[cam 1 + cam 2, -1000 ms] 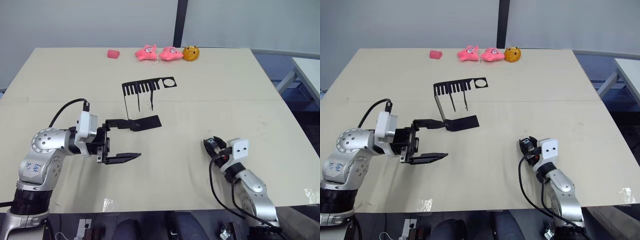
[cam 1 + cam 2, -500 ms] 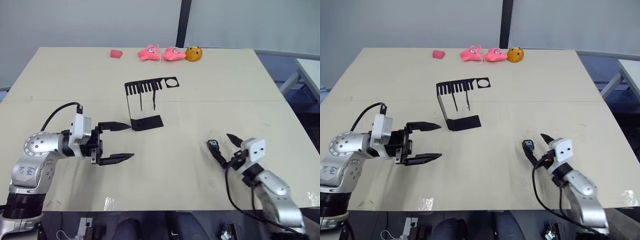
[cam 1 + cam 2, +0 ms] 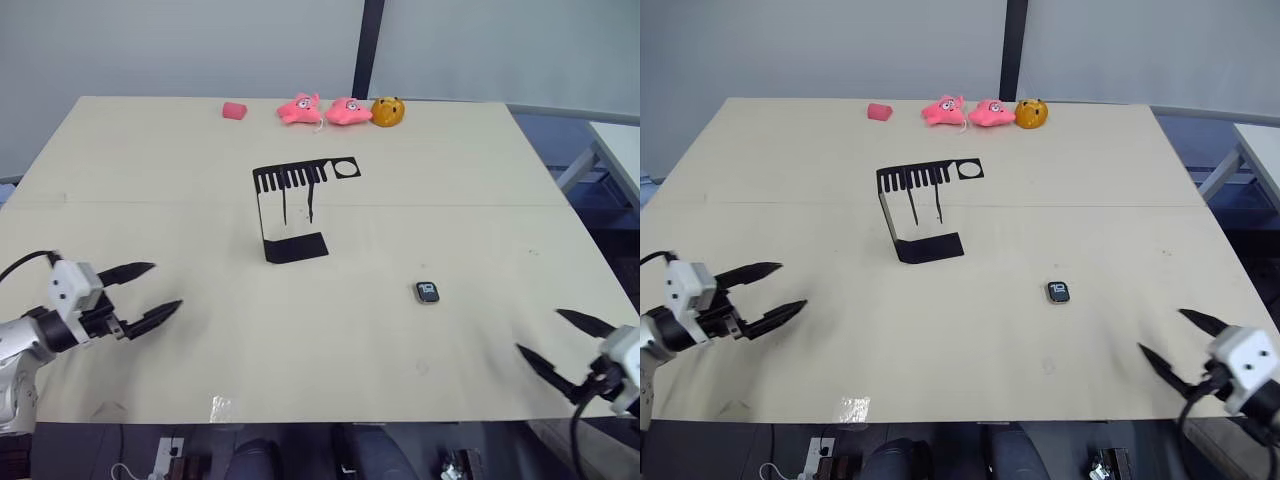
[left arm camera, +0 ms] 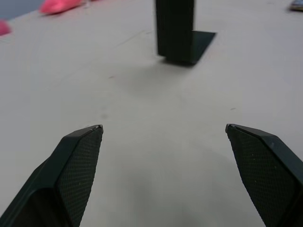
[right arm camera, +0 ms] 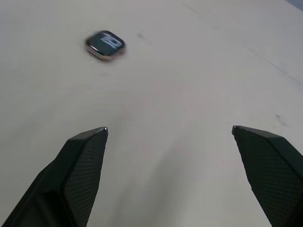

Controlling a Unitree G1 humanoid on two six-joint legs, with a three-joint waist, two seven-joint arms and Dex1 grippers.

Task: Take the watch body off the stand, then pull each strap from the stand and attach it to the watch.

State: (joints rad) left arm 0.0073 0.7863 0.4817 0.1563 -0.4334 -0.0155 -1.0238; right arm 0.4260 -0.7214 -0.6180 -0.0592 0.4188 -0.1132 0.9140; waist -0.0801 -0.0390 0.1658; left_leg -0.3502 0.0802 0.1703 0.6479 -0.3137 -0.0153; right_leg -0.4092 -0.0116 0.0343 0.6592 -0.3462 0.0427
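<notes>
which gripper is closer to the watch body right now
Right. The right gripper sits open near the table's front right edge, a short way from the watch body; the left gripper is far across.

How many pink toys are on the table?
3: two pink plush toys side by side at the far edge, beside an orange one, and a small pink block further left.

Watch body (image 5: 105, 45) flat on table (image 5: 189, 94), well beyond wide-open R tool (image 5: 170, 135).
</notes>
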